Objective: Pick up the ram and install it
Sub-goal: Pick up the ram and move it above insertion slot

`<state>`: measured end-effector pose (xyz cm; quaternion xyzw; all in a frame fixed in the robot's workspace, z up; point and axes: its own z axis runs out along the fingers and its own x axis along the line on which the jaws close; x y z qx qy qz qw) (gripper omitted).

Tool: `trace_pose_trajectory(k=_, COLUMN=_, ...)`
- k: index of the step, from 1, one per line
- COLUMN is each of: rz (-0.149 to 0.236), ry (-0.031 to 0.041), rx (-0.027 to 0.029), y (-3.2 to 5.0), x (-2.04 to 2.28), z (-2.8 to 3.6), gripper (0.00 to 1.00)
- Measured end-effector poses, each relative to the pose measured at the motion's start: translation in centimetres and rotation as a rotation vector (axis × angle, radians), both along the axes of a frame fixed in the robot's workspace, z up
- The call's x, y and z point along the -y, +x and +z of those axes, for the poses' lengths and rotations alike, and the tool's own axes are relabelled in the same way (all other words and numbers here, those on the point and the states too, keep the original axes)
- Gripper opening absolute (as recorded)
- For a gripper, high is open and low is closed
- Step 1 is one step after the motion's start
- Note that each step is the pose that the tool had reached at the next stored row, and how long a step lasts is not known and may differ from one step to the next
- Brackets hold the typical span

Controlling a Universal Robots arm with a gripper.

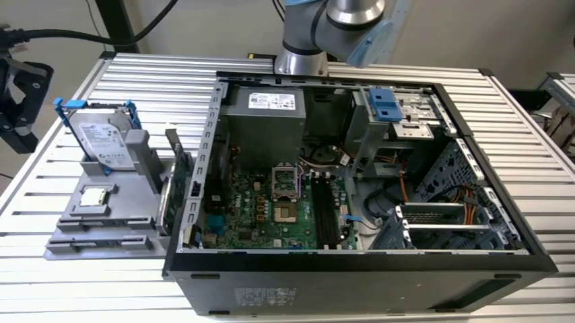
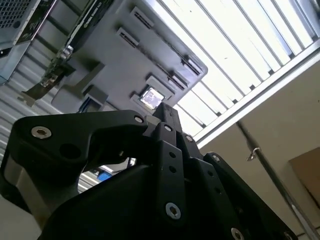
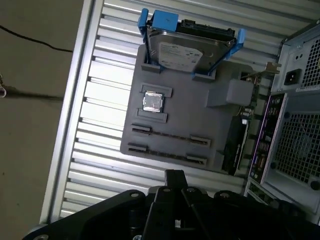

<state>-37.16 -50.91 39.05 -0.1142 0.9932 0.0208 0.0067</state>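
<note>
The ram (image 3: 170, 136) is a thin dark strip seen edge-on, standing between two clips on the grey holder (image 3: 185, 117). My gripper (image 3: 174, 176) hangs well above the slatted table, off the holder's edge nearest the ram and apart from it. Its black fingers (image 2: 167, 117) meet at a single tip, shut, with nothing between them. The black memory slots (image 1: 324, 212) run along the green motherboard (image 1: 269, 215) inside the open computer case (image 1: 359, 262). The arm (image 1: 332, 20) rises behind the case.
The holder (image 1: 99, 222) at the exterior view's left also carries a silver hard drive with blue rails (image 1: 99, 138), a square processor chip (image 3: 152, 101) and an upright expansion card (image 1: 169, 195) beside the case wall. The slatted table (image 1: 54, 282) ends close to the holder.
</note>
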Motion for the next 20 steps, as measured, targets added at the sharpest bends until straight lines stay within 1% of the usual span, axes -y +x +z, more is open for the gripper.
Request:
trace_pose_trajectory(k=7, rz=0.088, ry=-0.0005, rx=0.0000, y=0.00, x=0.00, z=0.00, gripper=0.00)
trace_pose_trajectory(k=20, rz=0.281, ry=-0.0021, rx=0.0000, y=0.00, x=0.00, z=0.00, gripper=0.00)
